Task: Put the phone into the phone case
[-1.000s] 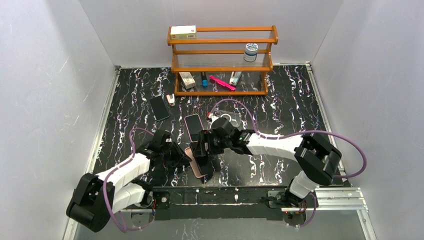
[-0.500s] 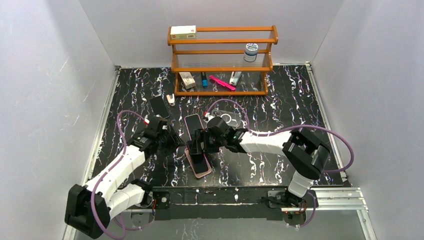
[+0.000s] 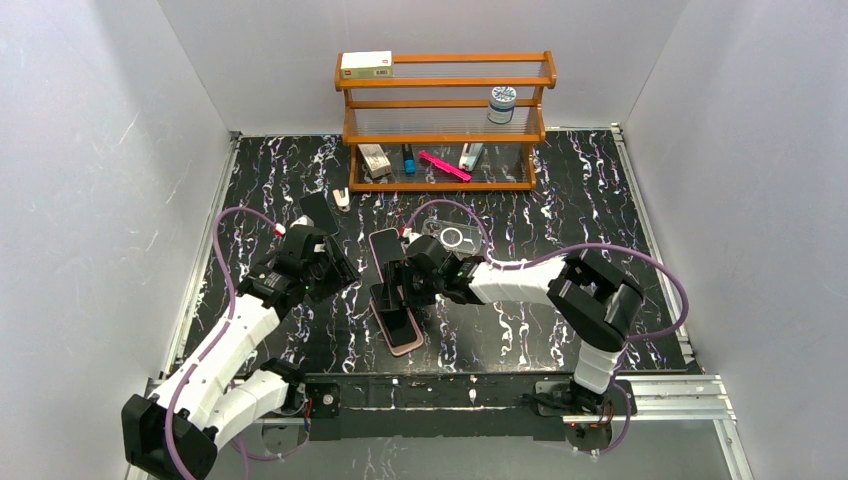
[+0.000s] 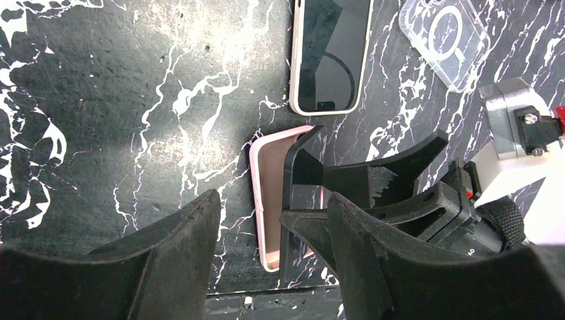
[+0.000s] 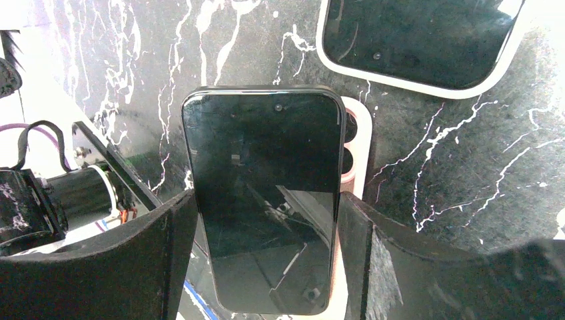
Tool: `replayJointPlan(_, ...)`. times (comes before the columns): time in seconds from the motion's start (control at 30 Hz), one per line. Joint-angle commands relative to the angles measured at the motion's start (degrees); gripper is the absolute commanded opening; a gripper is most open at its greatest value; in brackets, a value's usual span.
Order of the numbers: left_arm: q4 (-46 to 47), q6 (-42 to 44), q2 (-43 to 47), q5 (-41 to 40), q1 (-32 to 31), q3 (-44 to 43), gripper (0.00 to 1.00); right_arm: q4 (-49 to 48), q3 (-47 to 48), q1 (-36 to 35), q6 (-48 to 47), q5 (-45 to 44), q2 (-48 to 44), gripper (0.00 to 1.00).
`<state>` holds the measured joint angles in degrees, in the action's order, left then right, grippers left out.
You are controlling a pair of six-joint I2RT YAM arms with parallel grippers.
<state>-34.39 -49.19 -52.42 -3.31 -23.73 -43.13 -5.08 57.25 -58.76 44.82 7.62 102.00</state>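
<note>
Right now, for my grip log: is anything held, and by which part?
The right gripper holds the phone by its long edges; left gripper holds nothing.

With 12 o'clock at the far wall, the rack (image 3: pixel 445 82) stands at the 12 o'clock edge of the table (image 3: pixel 600 200), with a box (image 3: pixel 366 64) on its top shelf and a jar (image 3: pixel 502 103) on its middle shelf. The phone case (image 3: pixel 406 342) lies toward 6 o'clock of the table's middle, and the phone (image 5: pixel 263 200) sits over it between the fingers of the right gripper (image 3: pixel 397 294). From the phone case, a cased phone (image 3: pixel 385 247) lies just at 12 o'clock, a spare case (image 3: pixel 452 237) at 1 o'clock, a bare phone (image 3: pixel 318 210) farther off at 11 o'clock, and the left gripper (image 4: pixel 272 200) at 10 o'clock, apart from it.
</note>
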Motion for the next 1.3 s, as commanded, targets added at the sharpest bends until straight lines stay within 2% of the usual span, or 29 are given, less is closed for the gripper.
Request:
replayJointPlan(0.0, -0.82, 0.40, 0.11, 2.06, 0.17, -0.16, 0.58, 0.26, 2.22, -0.53, -2.36, -1.45, -0.21, 0.49)
replayJointPlan(0.17, 0.37, 0.67, -0.77, 6.65, 0.17, 1.16, 0.61, 2.95, 3.02, -0.82, -2.58, -1.93, -1.21, 0.63)
replayJointPlan(0.73, 3.34, 0.41, -1.55, 10.98, 0.17, 5.83, 0.61, 4.99, 1.49, -0.92, -1.09, -1.73, -6.25, 0.85)
replayJointPlan(0.93, 5.60, -0.04, -1.85, 13.04, 0.17, 8.22, 0.60, 6.84, 0.36, -0.95, -0.61, -1.64, -7.35, 0.85)
replayJointPlan(1.27, 11.22, 0.51, -6.35, 17.00, 0.17, 12.35, 0.51, 7.33, -1.70, 0.33, -3.79, -2.00, -9.00, 0.66)
